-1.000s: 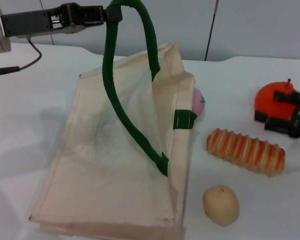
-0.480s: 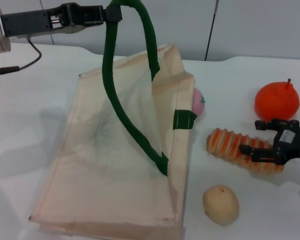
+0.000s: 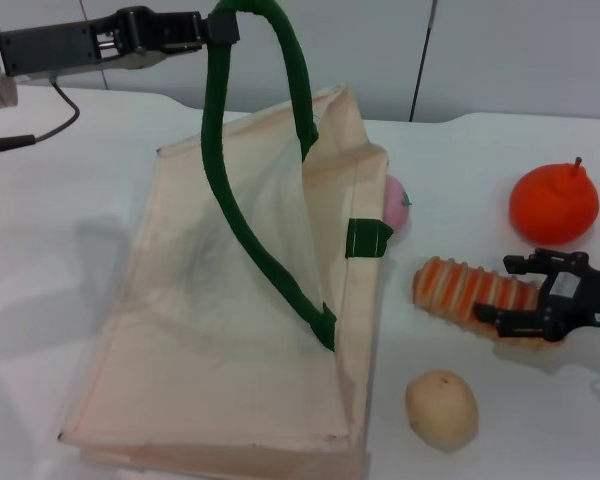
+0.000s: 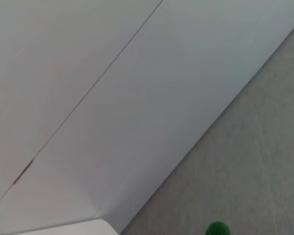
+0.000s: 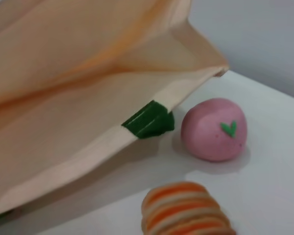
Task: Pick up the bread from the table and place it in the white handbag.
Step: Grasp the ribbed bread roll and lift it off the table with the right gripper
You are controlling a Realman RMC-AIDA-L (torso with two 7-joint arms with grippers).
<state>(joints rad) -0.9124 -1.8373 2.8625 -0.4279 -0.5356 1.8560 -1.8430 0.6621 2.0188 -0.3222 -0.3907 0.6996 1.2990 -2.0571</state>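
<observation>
White table [image 3: 460, 150] (grey wall behind) bears bread [image 3: 460, 288], seemingly ungrasped.

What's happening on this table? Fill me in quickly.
The left pincer holds one green handle of the white handbag up high, keeping its mouth open. The right pincer is down at the outer end of the bread, fingers open on either side of it, not yet closed. The bread lies on the table beside the bag, with a pink fruit, an orange fruit and a tan lump nearby.
</observation>
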